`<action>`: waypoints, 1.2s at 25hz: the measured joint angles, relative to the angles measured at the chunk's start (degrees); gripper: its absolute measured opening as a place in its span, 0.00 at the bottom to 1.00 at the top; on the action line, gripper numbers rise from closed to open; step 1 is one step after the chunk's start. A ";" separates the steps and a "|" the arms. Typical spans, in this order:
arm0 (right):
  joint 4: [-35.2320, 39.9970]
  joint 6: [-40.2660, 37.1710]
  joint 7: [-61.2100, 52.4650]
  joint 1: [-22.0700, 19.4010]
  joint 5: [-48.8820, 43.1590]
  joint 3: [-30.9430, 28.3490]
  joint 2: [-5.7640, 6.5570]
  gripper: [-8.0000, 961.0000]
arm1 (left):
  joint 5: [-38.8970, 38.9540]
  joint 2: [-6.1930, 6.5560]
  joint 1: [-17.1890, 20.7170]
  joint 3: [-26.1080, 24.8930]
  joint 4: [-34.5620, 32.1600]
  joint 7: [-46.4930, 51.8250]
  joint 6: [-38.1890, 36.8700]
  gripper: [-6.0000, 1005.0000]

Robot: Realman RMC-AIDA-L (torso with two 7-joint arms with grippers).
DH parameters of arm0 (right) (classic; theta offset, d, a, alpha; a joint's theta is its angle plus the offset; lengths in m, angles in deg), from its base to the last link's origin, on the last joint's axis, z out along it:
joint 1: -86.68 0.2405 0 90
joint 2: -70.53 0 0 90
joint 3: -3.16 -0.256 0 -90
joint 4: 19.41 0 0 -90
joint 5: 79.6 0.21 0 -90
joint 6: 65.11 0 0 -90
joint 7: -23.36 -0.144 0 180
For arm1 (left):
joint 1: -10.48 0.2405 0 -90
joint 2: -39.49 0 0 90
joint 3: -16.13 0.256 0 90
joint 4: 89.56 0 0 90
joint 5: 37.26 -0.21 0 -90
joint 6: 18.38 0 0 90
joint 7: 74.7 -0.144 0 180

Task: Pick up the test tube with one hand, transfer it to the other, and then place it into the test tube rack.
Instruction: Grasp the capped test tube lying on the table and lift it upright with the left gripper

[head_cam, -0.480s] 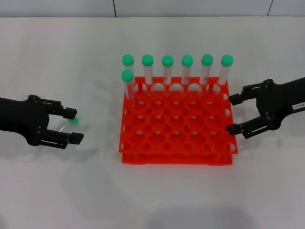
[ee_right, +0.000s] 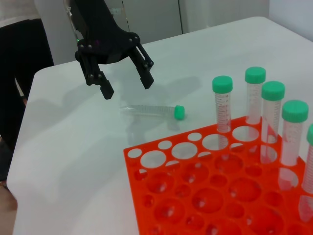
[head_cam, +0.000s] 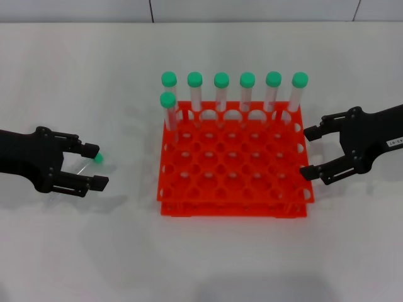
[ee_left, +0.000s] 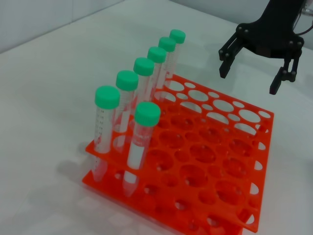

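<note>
Tube (head_cam: 88, 163) is lying flat on the white table (head_cam: 75, 82), well left of the rack (head_cam: 233, 173), its green cap (ee_right: 179, 112) pointing toward the rack and its clear body running back between the left gripper's fingers. Those fingers (head_cam: 98, 183) are standing apart, one on the far side of the tube by the cap and one on the near side. From the head view alone it is hard to tell whether they are touching it; the right wrist view is showing the left gripper (head_cam: 94, 167) hanging above the tube, not clamped on it. Its black body is reaching in from the left edge.

The right gripper (head_cam: 310, 153) is hovering just beside the rack's right edge, its fingers (head_cam: 313, 171) spread wide and holding nothing. A small white label is showing on its body, which is coming in from the right.

The orange-red rack is sitting at the table's centre, two tiers with a grid of round holes. Six green-capped tubes (head_cam: 221, 94) are standing upright along its far row, and a seventh (head_cam: 169, 113) is standing in the second row at the left end, just near of the far-left one. The remaining holes are showing open.
</note>
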 joint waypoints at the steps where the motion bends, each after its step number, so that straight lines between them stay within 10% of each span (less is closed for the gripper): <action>1: 0.00 0.00 0.05 0.00 0.00 0.00 -0.03 0.89 | -0.01 0.00 -0.01 0.00 -0.01 -0.01 -0.01 0.75; 16: -0.40 -0.28 1.77 -0.70 0.42 -0.43 -0.37 0.89 | 1.26 -0.08 0.06 -0.04 -1.19 0.23 -4.01 0.75; 30: -0.11 0.13 3.86 -0.95 1.34 -1.11 -1.43 0.89 | -5.64 -0.80 3.12 0.08 -18.17 23.86 -9.03 0.74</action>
